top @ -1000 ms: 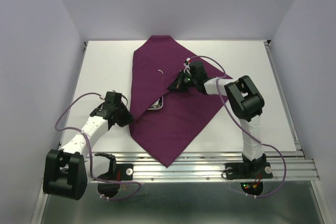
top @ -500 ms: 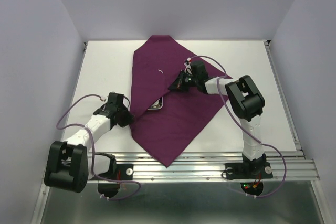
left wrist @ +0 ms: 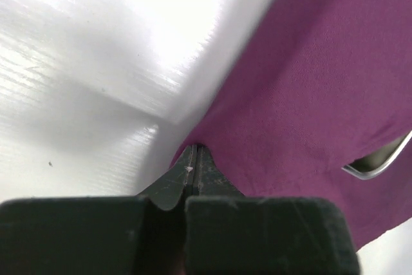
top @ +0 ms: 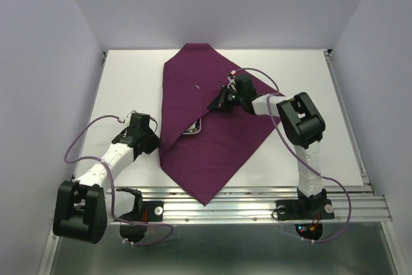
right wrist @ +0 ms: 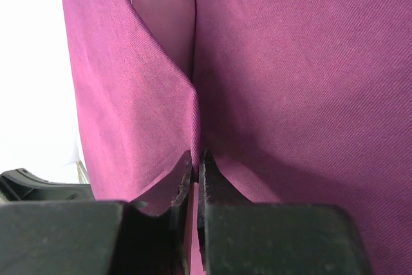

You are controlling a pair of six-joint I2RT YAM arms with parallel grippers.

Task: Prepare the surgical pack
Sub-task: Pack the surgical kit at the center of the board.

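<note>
surgical pack (top: 212, 143), a large deep-purple matte fabric cloth: lies spread mid-table, left side folded over | small shiny steel tray (top: 192, 129): corner peeks from under that fold | white tabletop (top: 125, 88) | left gripper (top: 156, 144): pinched on pack's left edge | right gripper (top: 214, 104): clamped on a raised fold | vs one second ago: pack outline and both grips unchanged

Maroon cloth (top: 222, 143) lies diagonally on the white table (top: 122, 82). Left gripper (top: 155, 142) at its left edge, right gripper (top: 214, 104) at the centre fold. Steel tray (top: 192, 131) corner peeking out between them.
</note>
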